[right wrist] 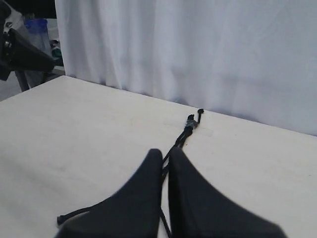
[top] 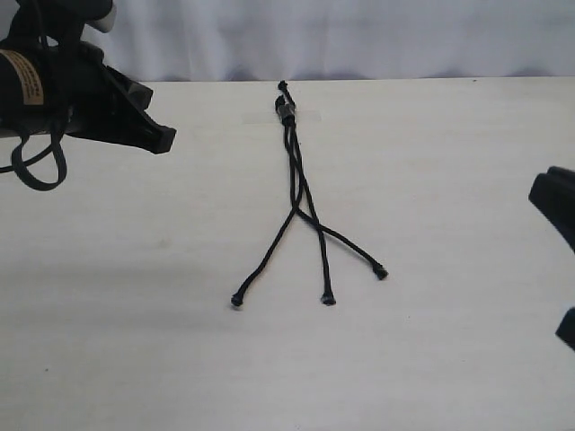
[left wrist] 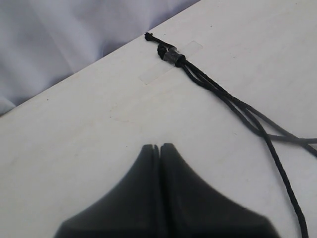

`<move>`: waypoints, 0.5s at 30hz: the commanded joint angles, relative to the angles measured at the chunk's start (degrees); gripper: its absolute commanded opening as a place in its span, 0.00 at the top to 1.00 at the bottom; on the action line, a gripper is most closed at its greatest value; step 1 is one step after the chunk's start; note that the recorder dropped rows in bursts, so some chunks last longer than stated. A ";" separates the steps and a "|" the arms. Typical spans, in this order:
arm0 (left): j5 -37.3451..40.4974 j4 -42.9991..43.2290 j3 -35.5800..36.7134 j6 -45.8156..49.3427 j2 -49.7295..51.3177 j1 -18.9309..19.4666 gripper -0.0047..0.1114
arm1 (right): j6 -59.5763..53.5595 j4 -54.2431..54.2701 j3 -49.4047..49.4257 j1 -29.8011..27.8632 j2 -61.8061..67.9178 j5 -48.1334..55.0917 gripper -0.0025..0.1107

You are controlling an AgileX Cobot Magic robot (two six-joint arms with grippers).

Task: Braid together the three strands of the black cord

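Note:
The black cord [top: 294,171] lies on the white table [top: 431,180], its knotted end [top: 286,108] at the far side with a short stub. The three strands run together, cross near the middle and fan out to knobbed tips at left [top: 237,300], centre [top: 328,299] and right [top: 382,272]. My left gripper [top: 160,136] hovers at the far left, shut and empty, apart from the knotted end [left wrist: 171,55]. My right gripper [top: 550,199] is at the right edge, shut on nothing; in its wrist view the cord [right wrist: 185,134] lies beyond the gripper [right wrist: 166,152].
Clear tape [left wrist: 168,64] crosses the knotted end on the table. A white curtain [top: 359,36] hangs behind the far edge. Loops of glossy arm cable [top: 36,166] dangle under the left arm. Bare tabletop surrounds the cord.

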 commanded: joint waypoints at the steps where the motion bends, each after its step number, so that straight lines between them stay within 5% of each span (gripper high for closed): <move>1: -0.15 -0.06 0.33 -0.39 -0.38 0.08 0.96 | 0.19 0.46 8.12 -0.23 -4.89 -6.13 0.94; 6: -0.15 -0.06 0.33 -0.39 -0.38 0.08 0.96 | -0.18 7.42 16.80 -0.23 -10.09 -11.36 0.94; 11: -0.25 -0.06 0.33 -0.39 -0.38 0.08 0.96 | -10.73 20.26 16.80 -0.23 -13.33 -6.83 0.94; 15: -0.37 -0.06 0.33 -0.39 -0.38 0.08 0.96 | -10.72 20.16 16.80 -0.23 -13.33 -6.83 0.94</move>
